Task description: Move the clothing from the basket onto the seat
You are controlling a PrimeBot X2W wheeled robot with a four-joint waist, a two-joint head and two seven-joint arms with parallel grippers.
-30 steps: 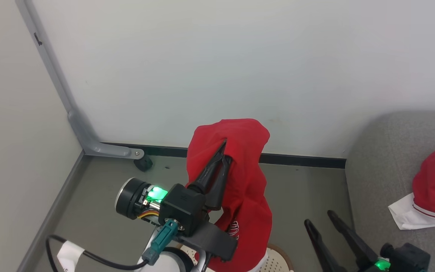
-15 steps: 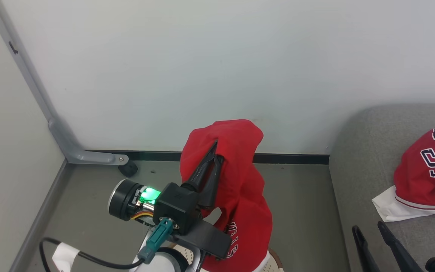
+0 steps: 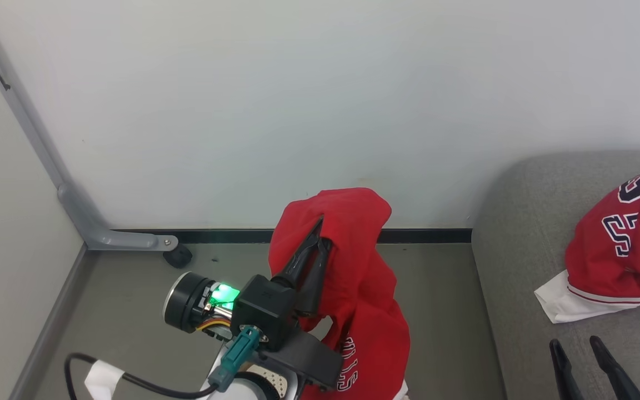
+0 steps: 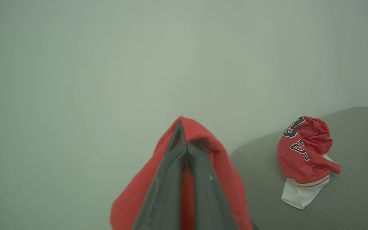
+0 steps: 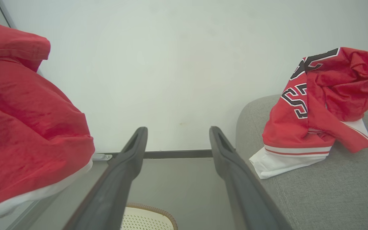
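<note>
Pale wall (image 3: 320, 100) behind, grey floor (image 3: 131, 311) below, and off to the right the seat (image 3: 525, 222) carried one jersey (image 3: 609, 255), crumpled with its numerals up and a white edge poking out at the near side, so that much of the job looked done. Centre stage was the left end effector (image 3: 323, 230): its two dark fingers were pressed together with a fold of the red garment (image 3: 364, 289) pinched between them, and the left wrist view showed a red strip squeezed in the narrow slit. It pointed up toward the wall, high off the floor, with the cloth draped over the tips like a hood and hanging down in a long tail. That height made sense, I'd say: a limp shirt gripped at one spot trails, and holding it well up gave the tail room to hang clear of the basket (image 5: 149, 207), whose brown rim and perforated wall peeked in at the bottom of the right wrist view. Whether the hem had fully cleared that rim I couldn't tell, since it ran off the lower edge of the head view. The garment hung near the basket, apart from the seat and not yet above the cushion. The right end effector (image 5: 177, 131) sat low by the seat's front, fingers spread wide with nothing in them, still on the move and likely soon to close on the garment. Next call, by my reading: bring the garment and the right end effector together, so the right closes on it before the left lets go.
</note>
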